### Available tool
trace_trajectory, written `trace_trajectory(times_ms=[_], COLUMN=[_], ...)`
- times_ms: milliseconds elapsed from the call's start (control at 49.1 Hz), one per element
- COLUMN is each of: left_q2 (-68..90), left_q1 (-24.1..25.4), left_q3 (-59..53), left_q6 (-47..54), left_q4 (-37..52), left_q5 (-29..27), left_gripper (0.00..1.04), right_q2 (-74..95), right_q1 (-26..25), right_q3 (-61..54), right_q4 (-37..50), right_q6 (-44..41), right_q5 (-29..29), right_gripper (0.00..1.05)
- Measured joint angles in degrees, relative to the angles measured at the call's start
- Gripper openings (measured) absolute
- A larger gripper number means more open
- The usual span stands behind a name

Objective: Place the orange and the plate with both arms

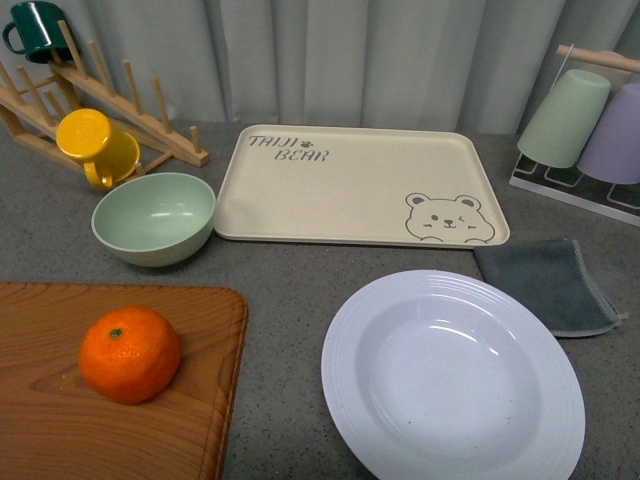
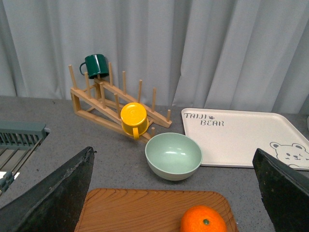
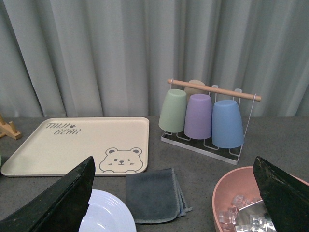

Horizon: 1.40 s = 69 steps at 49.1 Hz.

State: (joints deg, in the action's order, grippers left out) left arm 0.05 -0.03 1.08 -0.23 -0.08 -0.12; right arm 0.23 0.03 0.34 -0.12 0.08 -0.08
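Front view had the round bright orange (image 1: pixel 130 354) sitting on the wooden cutting board (image 1: pixel 60 430) at the surface's near-left corner, the white ribbed deep plate (image 1: pixel 340 362) by the near edge. Left claw (image 2: pixel 173 151) and right claw (image 3: pixel 174 159) hung spread wide, grasping nothing. Nothing looked started; both pickups were yet to do.

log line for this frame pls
orange: on board | plate: on table, empty | left gripper: open | right gripper: open
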Motion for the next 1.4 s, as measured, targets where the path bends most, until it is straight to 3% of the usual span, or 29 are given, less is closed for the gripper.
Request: trace_trajectory(times_ms=[1404], left_q2=[0.0], left_q1=[0.0], left_q3=[0.0], left_q6=[0.0], left_q4=[0.0], left_q5=[-0.02], left_gripper=[0.98], right_q2=[0.0], right_q1=[0.0], right_q3=[0.0], right_q4=[0.0], right_q6=[0.0], right_q5=[0.0], right_gripper=[0.96])
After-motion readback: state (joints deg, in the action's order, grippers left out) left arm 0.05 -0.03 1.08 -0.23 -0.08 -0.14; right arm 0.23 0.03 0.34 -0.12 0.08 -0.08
